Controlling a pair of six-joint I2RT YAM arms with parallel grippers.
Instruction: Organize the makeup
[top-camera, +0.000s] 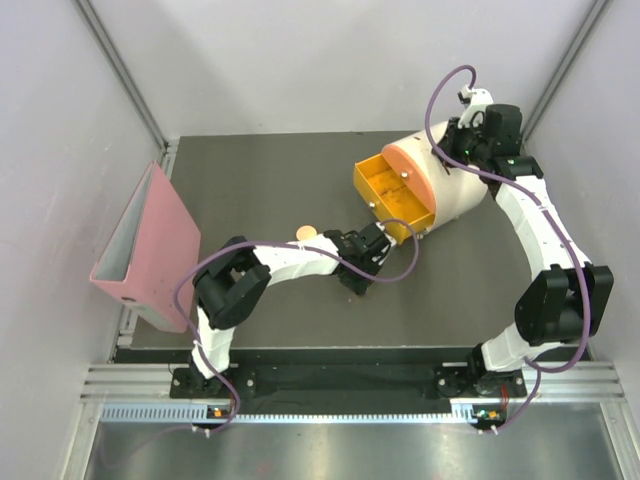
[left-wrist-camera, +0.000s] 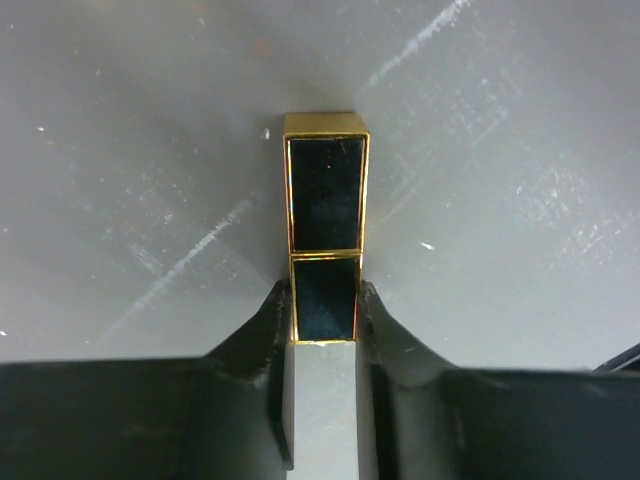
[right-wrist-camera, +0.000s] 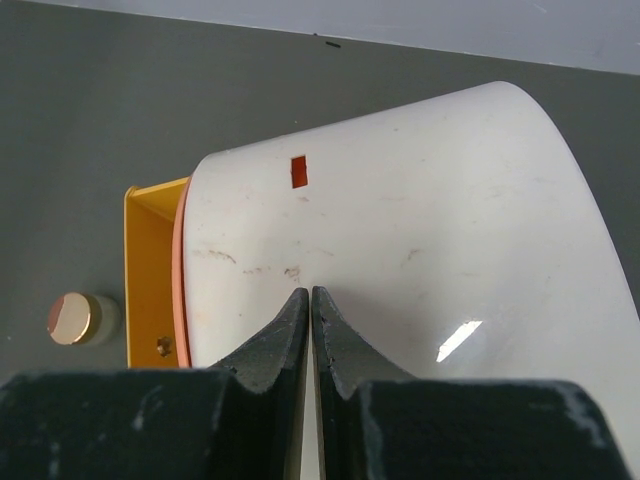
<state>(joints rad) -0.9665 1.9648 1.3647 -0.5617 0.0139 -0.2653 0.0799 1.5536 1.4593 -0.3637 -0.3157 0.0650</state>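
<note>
My left gripper (left-wrist-camera: 325, 295) is shut on the near end of a black-and-gold rectangular case (left-wrist-camera: 326, 190), which points away from me over the grey table. In the top view this gripper (top-camera: 378, 243) is just in front of the open yellow drawer (top-camera: 395, 195), at its near corner. A round peach-tan compact (top-camera: 306, 232) lies on the table just behind the left arm and also shows in the right wrist view (right-wrist-camera: 75, 318). My right gripper (right-wrist-camera: 311, 295) is shut and empty over the top of the cream box (right-wrist-camera: 400, 230). The peach tubes and the other case are out of view.
The cream box (top-camera: 455, 185) lies at the back right with its drawer pulled out to the left. A pink binder (top-camera: 150, 245) stands at the table's left edge. Walls close in the back and both sides.
</note>
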